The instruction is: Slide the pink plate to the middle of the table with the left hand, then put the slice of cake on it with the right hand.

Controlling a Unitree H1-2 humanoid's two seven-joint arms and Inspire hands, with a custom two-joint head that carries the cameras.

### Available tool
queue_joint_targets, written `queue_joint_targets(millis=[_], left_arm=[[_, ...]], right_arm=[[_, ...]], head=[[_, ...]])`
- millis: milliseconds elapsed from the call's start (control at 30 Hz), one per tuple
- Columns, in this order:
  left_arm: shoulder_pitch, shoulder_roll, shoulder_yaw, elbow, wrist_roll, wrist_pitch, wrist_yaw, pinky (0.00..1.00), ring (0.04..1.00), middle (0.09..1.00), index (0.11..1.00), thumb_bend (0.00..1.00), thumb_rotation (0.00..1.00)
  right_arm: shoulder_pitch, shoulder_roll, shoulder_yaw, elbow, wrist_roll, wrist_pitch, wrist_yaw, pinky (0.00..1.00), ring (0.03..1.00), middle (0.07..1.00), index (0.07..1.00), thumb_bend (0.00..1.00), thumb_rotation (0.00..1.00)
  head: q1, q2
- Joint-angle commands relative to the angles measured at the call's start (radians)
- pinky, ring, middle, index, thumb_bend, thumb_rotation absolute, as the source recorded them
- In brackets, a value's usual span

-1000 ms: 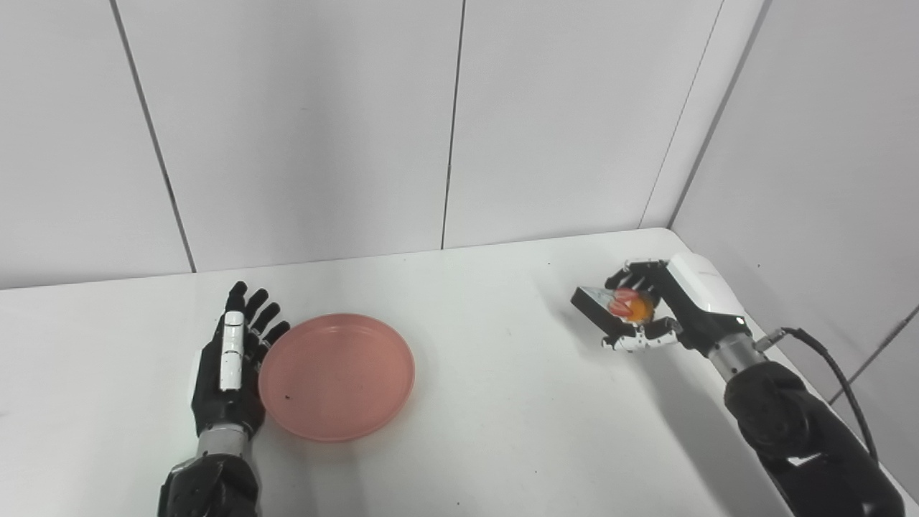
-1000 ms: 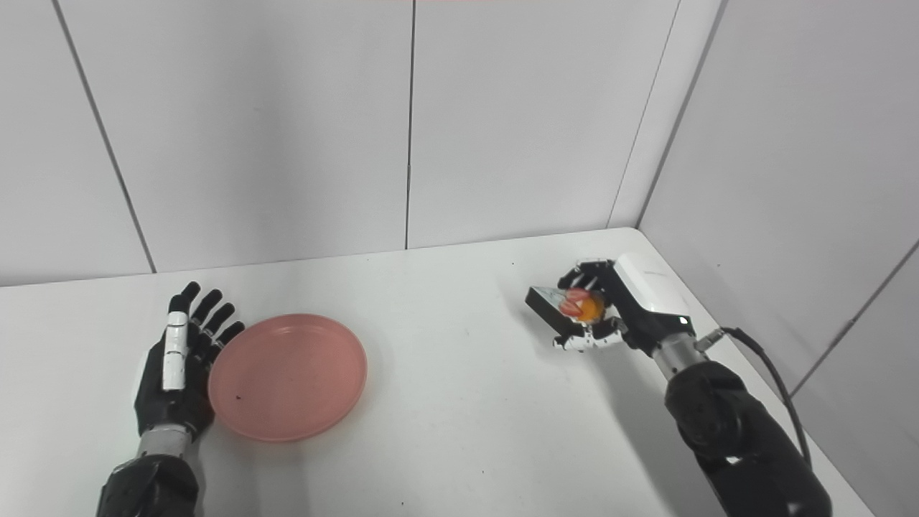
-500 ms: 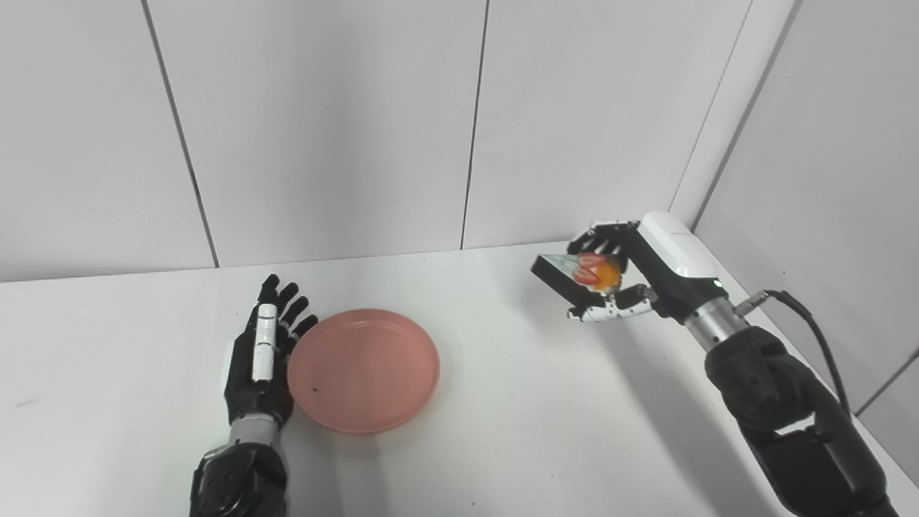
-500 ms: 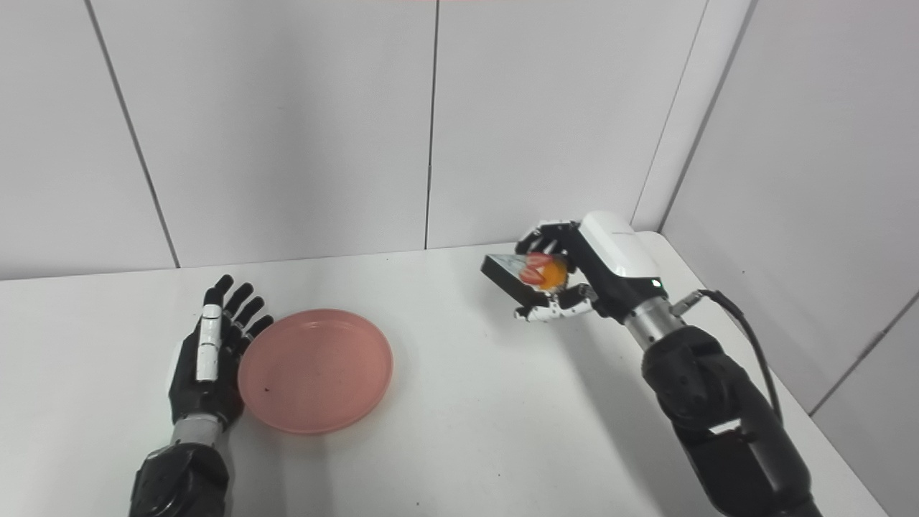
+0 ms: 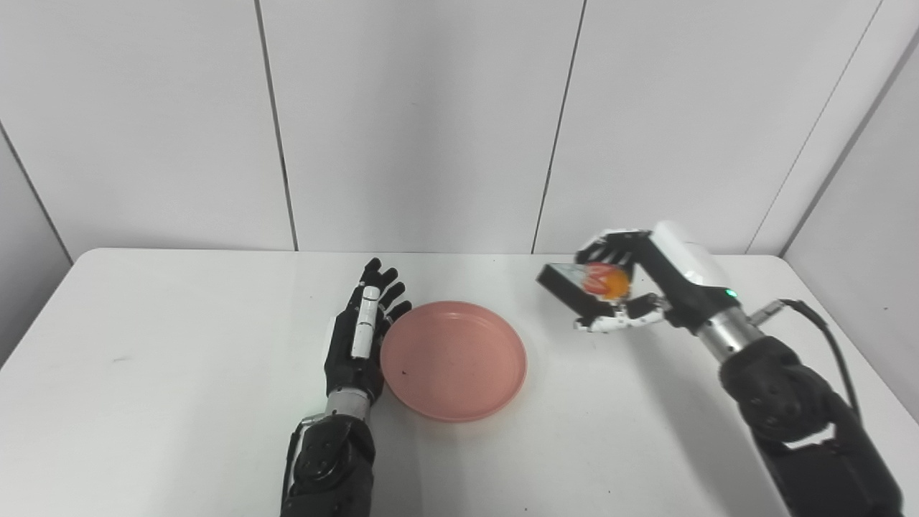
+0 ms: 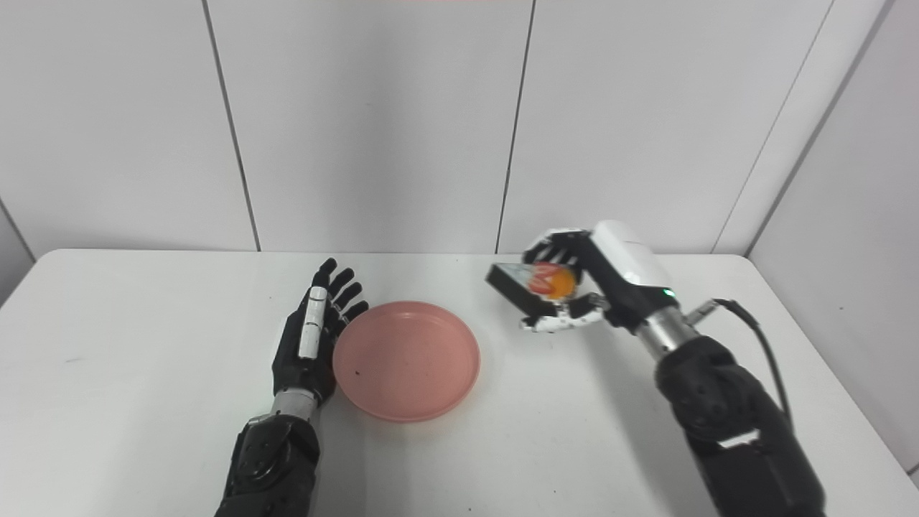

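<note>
The white table (image 5: pixel 179 402) carries everything. Near its middle lies the pink plate (image 5: pixel 454 359), so the sliding step looks finished. The left hand (image 5: pixel 362 337) rests flat against the plate's left rim, fingers spread and holding nothing. The right hand (image 5: pixel 632 291) is closed around the slice of cake (image 5: pixel 589 283) and holds it in the air, to the right of the plate and not yet over it. What is left, I judge, is to carry the slice above the plate and put it down.

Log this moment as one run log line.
left hand: open, against plate edge | right hand: holding cake above table | plate: bare
</note>
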State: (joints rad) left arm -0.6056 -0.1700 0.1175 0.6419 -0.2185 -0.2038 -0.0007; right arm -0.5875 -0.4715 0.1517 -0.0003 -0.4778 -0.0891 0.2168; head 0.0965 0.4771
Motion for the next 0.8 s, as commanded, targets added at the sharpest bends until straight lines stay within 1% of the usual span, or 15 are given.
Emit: queue_joint_targets(millis=[0, 33, 133, 233, 267, 367, 467, 567, 767], left_arm=[[0.025, -0.016, -0.005, 0.035, 0.015, 0.023, 0.026, 0.78, 0.878, 0.89, 0.907, 0.7, 0.79], [0.025, -0.017, -0.007, 0.035, 0.018, 0.021, 0.027, 0.78, 0.878, 0.891, 0.91, 0.69, 0.79], [0.02, -0.018, -0.006, 0.045, 0.026, 0.013, 0.028, 0.79, 0.883, 0.897, 0.917, 0.69, 0.8], [0.019, -0.019, -0.005, 0.048, 0.031, 0.009, 0.03, 0.79, 0.879, 0.894, 0.919, 0.7, 0.8], [0.018, -0.018, -0.004, 0.053, 0.031, 0.006, 0.03, 0.78, 0.878, 0.893, 0.919, 0.7, 0.8], [0.019, -0.018, -0.001, 0.051, 0.028, 0.007, 0.027, 0.79, 0.87, 0.89, 0.919, 0.71, 0.8], [0.02, -0.019, 0.002, 0.043, 0.025, 0.013, 0.027, 0.79, 0.87, 0.889, 0.918, 0.72, 0.8], [0.023, -0.018, 0.005, 0.034, 0.021, 0.019, 0.025, 0.79, 0.881, 0.896, 0.923, 0.71, 0.8], [0.031, -0.017, 0.009, 0.014, 0.013, 0.031, 0.024, 0.8, 0.881, 0.897, 0.91, 0.7, 0.8]], right_arm=[[-0.061, 0.018, 0.009, -0.049, -0.016, 0.034, 0.013, 0.3, 0.402, 0.507, 0.51, 0.52, 0.0], [-0.066, 0.029, 0.016, -0.053, -0.021, 0.041, 0.02, 0.3, 0.404, 0.508, 0.509, 0.52, 0.0], [-0.08, 0.072, 0.044, -0.043, -0.04, 0.028, 0.02, 0.3, 0.397, 0.495, 0.513, 0.52, 0.0], [-0.088, 0.097, 0.06, -0.034, -0.053, 0.025, 0.02, 0.3, 0.393, 0.486, 0.515, 0.52, 0.0], [-0.091, 0.111, 0.069, -0.033, -0.057, 0.034, 0.027, 0.3, 0.393, 0.486, 0.515, 0.52, 0.0], [-0.098, 0.148, 0.092, -0.033, -0.068, 0.045, 0.042, 0.3, 0.396, 0.507, 0.502, 0.52, 0.0], [-0.101, 0.165, 0.106, -0.012, -0.073, 0.023, 0.036, 0.31, 0.395, 0.513, 0.494, 0.52, 0.0], [-0.109, 0.178, 0.125, 0.018, -0.092, 0.002, 0.025, 0.3, 0.387, 0.482, 0.514, 0.52, 0.0], [-0.116, 0.19, 0.155, 0.068, -0.145, -0.005, 0.011, 0.31, 0.398, 0.482, 0.507, 0.52, 0.0]], head=[[0.018, 0.002], [0.018, 0.002], [0.033, 0.003], [0.032, 0.001], [0.029, -0.002], [0.025, 0.0], [0.023, 0.0], [0.021, 0.0], [0.011, -0.001]])
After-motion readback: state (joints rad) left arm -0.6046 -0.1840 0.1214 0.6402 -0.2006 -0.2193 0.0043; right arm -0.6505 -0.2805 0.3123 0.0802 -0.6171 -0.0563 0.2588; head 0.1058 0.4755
